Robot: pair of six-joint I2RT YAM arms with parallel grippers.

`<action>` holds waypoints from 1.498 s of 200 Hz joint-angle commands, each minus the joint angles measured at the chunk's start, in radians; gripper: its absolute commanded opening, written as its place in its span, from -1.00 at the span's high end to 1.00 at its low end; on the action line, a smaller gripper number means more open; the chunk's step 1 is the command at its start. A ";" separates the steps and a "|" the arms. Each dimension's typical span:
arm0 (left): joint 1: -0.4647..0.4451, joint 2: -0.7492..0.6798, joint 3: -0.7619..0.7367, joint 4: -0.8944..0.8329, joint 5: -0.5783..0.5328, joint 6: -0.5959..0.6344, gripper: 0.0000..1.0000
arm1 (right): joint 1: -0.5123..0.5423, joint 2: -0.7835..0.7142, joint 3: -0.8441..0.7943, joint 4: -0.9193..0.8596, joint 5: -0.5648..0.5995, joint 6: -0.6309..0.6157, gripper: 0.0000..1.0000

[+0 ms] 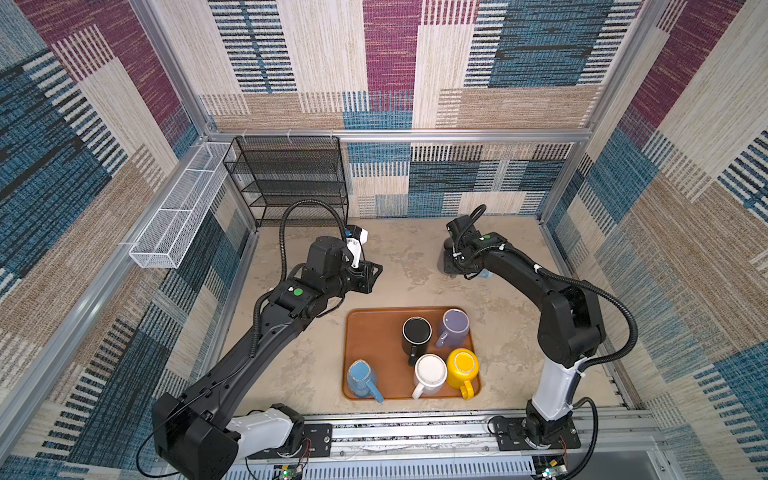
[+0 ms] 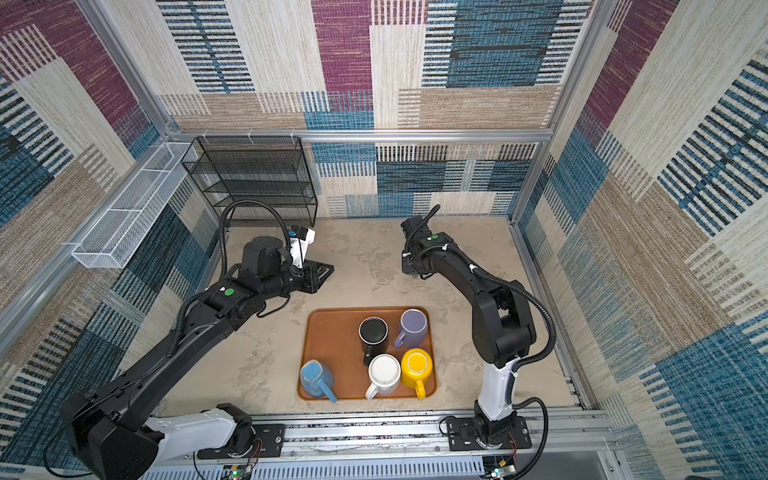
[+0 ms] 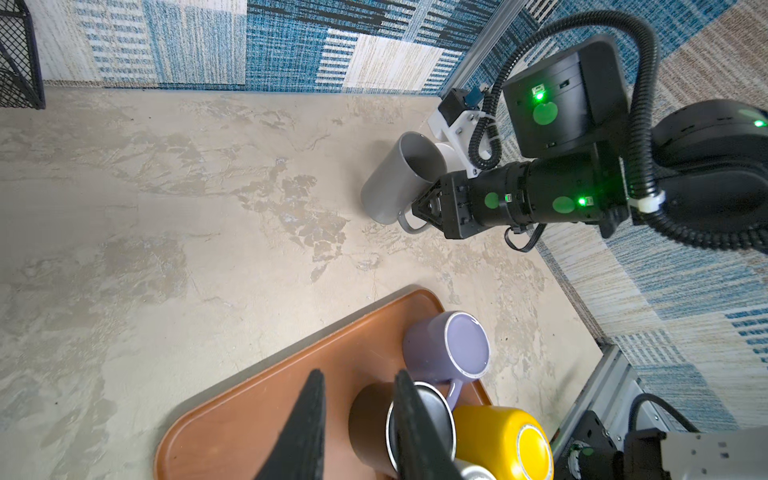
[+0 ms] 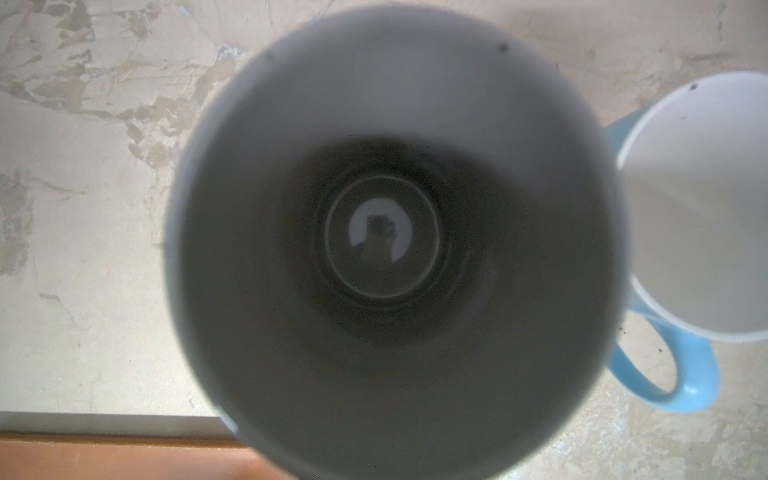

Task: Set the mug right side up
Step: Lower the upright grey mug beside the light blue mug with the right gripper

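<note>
Grey mug [image 4: 386, 249] fills the right wrist view, mouth facing the lens.
Right fingers [image 3: 426, 206] pinch its handle; left fingers [image 3: 307, 428] stand spread, empty.

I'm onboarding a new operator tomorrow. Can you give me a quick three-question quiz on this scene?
1. Which mug does the right gripper grip? A: grey mug. B: yellow. C: purple.
2. True or false: the left gripper holds nothing.
3. Fill in: the tray carries ___ mugs.
Key: 1 A; 2 true; 3 five.
</note>
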 commanded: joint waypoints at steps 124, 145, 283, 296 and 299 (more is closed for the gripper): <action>0.001 0.007 0.001 -0.018 -0.038 0.042 0.53 | -0.046 0.048 0.003 0.042 0.047 -0.040 1.00; 0.001 0.002 -0.003 -0.020 -0.043 0.046 0.53 | -0.054 0.053 0.006 0.042 0.042 -0.046 1.00; 0.001 -0.020 0.000 -0.023 -0.063 0.058 0.53 | -0.058 0.080 0.028 0.035 0.027 -0.056 0.97; 0.001 -0.026 -0.001 -0.023 -0.073 0.060 0.53 | -0.058 0.084 0.032 0.034 0.027 -0.055 0.96; 0.001 -0.026 -0.002 -0.023 -0.076 0.060 0.53 | -0.059 0.086 0.033 0.034 0.027 -0.055 0.96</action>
